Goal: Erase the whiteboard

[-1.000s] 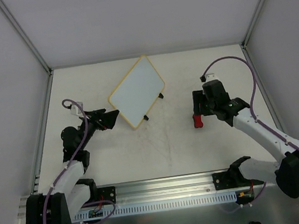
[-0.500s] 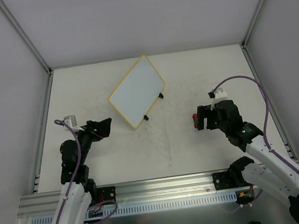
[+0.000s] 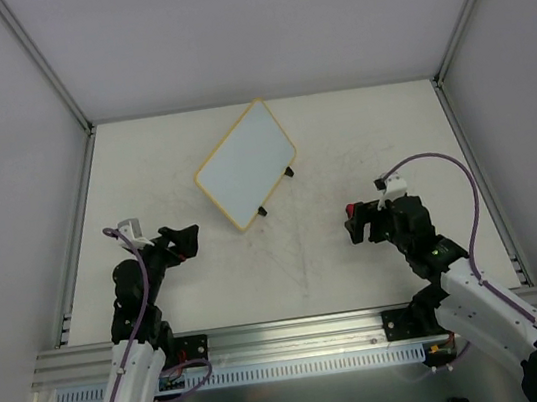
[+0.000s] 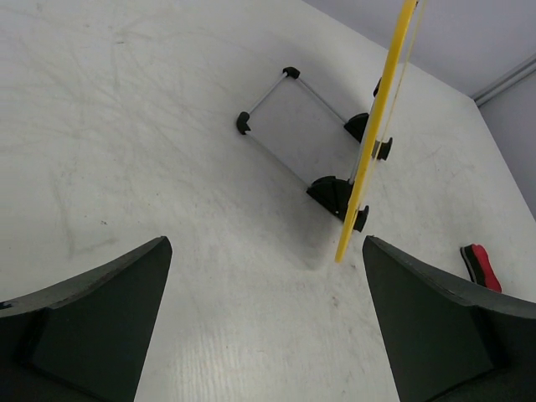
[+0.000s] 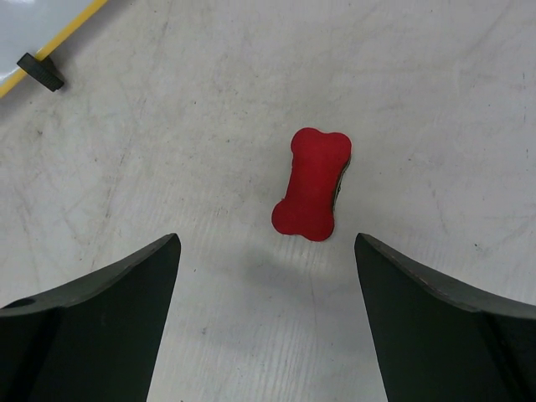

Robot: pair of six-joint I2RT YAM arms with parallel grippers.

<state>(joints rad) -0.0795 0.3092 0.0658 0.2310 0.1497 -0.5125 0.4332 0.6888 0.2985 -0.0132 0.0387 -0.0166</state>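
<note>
Right gripper [image 5: 264, 251] backs off the red eraser [image 5: 311, 184], jaws now apart; left gripper [image 4: 264, 251] also withdraws, jaws wide. Whiteboard [image 3: 246, 164] stands blank, yellow-framed.

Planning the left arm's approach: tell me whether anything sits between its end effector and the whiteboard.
Nothing visible does. Only bare table lies between the open left end effector and the whiteboard; the red eraser lies well off to the right side.
</note>
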